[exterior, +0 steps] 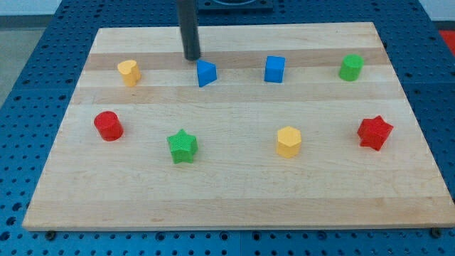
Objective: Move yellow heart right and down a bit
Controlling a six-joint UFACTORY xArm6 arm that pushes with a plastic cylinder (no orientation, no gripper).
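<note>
The yellow heart (129, 72) sits near the board's upper left. My tip (193, 57) is to its right, well apart from it, just above and left of the blue triangle-like block (205, 73). The rod comes down from the view's top edge. Nothing touches the yellow heart.
A blue cube (274, 69) and a green cylinder-like block (350, 67) lie along the upper row. A red cylinder (109, 126), a green star (183, 146), a yellow hexagon (288, 141) and a red star (375, 133) lie along the lower row on the wooden board (234, 199).
</note>
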